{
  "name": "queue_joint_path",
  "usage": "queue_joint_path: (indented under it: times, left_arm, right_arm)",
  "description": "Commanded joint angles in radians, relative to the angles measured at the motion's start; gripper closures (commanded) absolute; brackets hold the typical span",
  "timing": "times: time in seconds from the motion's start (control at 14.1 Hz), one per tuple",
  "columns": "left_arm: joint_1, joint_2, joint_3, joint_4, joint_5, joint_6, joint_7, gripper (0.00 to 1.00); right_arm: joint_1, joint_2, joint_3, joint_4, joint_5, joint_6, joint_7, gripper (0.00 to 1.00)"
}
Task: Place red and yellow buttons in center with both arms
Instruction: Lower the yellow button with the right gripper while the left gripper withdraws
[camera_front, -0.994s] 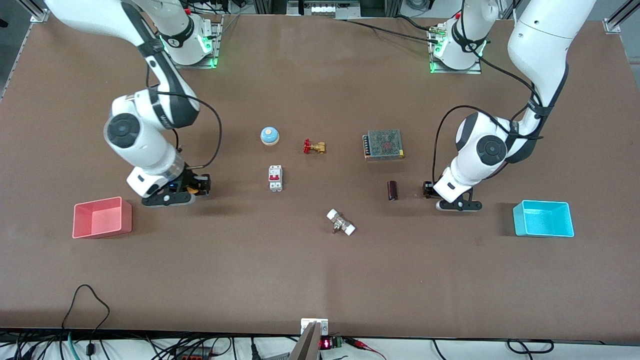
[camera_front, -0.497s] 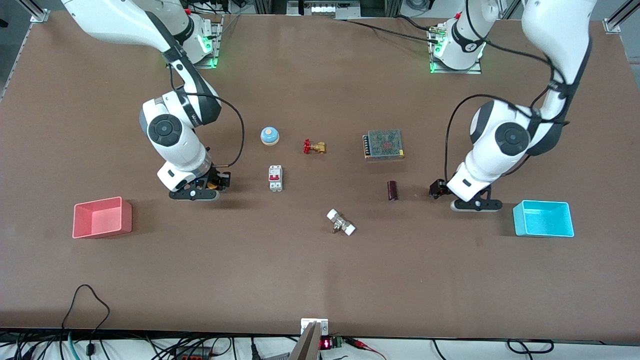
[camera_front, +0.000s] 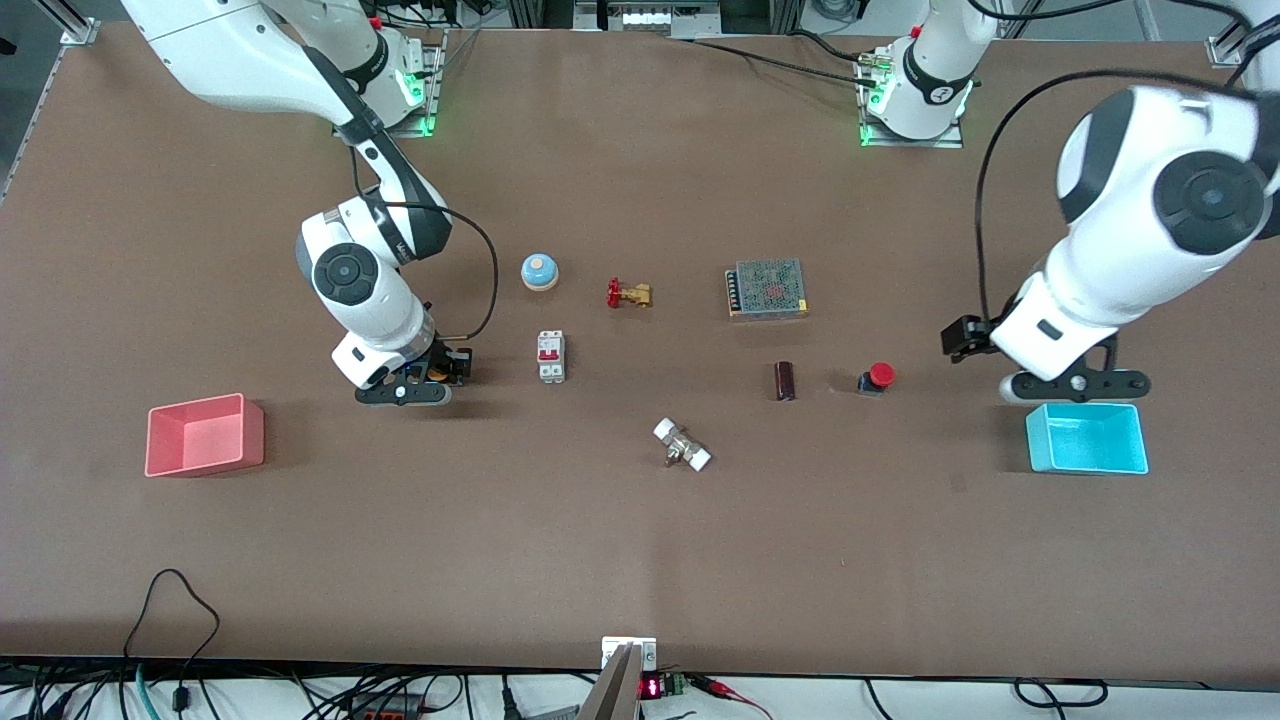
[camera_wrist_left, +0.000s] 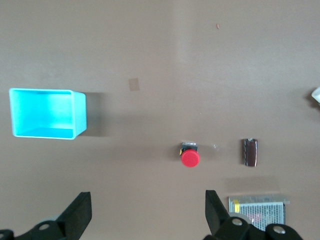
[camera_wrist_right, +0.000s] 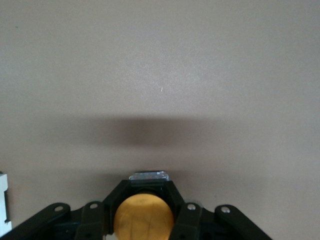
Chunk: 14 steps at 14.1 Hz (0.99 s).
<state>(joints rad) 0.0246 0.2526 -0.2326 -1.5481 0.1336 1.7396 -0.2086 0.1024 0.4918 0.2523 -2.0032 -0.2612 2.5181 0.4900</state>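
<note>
The red button (camera_front: 877, 377) stands alone on the brown table (camera_front: 640, 540), beside a dark cylinder (camera_front: 785, 380). It also shows in the left wrist view (camera_wrist_left: 190, 157). My left gripper (camera_front: 1075, 385) is open and empty (camera_wrist_left: 147, 220), raised over the table by the blue bin's edge. My right gripper (camera_front: 405, 392) is low over the table between the red bin and the circuit breaker. It is shut on the yellow button (camera_front: 437, 373), whose orange-yellow cap (camera_wrist_right: 144, 220) fills the space between its fingers (camera_wrist_right: 145, 192).
A pale blue dome (camera_front: 539, 271), a brass valve (camera_front: 628, 294), a circuit breaker (camera_front: 550, 356), a power supply (camera_front: 768, 288) and a white-capped fitting (camera_front: 682, 445) lie mid-table. A red bin (camera_front: 205, 435) and a blue bin (camera_front: 1087, 438) stand at the ends.
My left gripper let go of the red button, rose and drew back toward the blue bin. My right gripper carried the yellow button toward the circuit breaker.
</note>
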Motion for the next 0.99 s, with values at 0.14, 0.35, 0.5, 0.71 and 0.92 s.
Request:
queue_joint_path:
  times: [0.14,0.35,0.5,0.71,0.92]
  left_arm:
    - [0.024,0.027,0.006,0.134,0.009,-0.141,0.185,0.0]
    - [0.054,0.021,0.001,0.135,-0.04,-0.143,0.247,0.0]
    - [0.077,-0.037,0.012,0.082,-0.125,-0.132,0.288,0.0]
    - [-0.01,-0.218,0.115,-0.174,-0.123,0.015,0.374,0.0]
    - [-0.117,-0.256,0.274,-0.221,-0.152,0.097,0.403,0.0]
  right_arm:
    - [0.006,0.005,-0.004,0.0,-0.03,0.016,0.025,0.7]
    - [0.006,0.007,-0.004,0.0,-0.03,0.018,0.025,0.69]
    - [0.006,0.007,-0.004,0.0,-0.03,0.019,0.025,0.67]
    - [0.006,0.007,-0.004,0.003,-0.03,0.019,0.025,0.36]
    - [0.005,-0.001,-0.004,0.012,-0.029,0.016,0.015,0.0]
